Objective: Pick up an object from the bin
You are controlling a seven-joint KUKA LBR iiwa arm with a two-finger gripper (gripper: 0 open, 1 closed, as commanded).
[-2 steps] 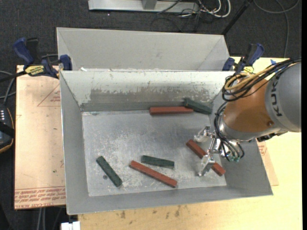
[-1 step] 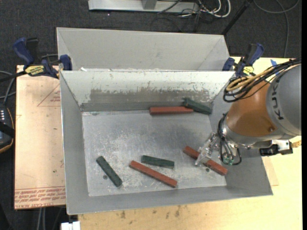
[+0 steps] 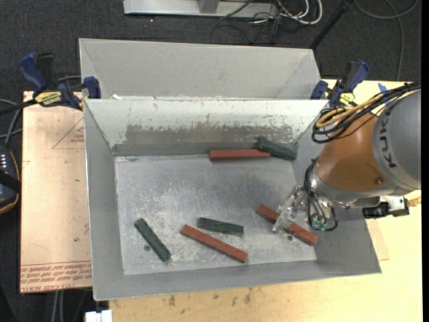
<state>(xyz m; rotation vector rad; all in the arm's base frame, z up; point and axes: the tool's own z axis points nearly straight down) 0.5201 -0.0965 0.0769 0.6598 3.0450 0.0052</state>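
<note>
My gripper (image 3: pixel 287 218) is low in the bin's right front part, right over a red-brown flat bar (image 3: pixel 268 213) that lies slanted on the floor. The bar runs from about the gripper's left side to its lower right, where its other end (image 3: pixel 305 235) shows. The metal fingers stand on either side of the bar's middle, and they hide whether they press on it. A short dark green bar (image 3: pixel 220 227) lies to the left, with a longer red-brown bar (image 3: pixel 214 243) in front of it.
A dark green bar (image 3: pixel 152 239) lies at the front left. By the back wall rest a red-brown bar (image 3: pixel 238 155) and a dark green bar (image 3: pixel 275 149). The bin's right wall slopes up close beside the gripper.
</note>
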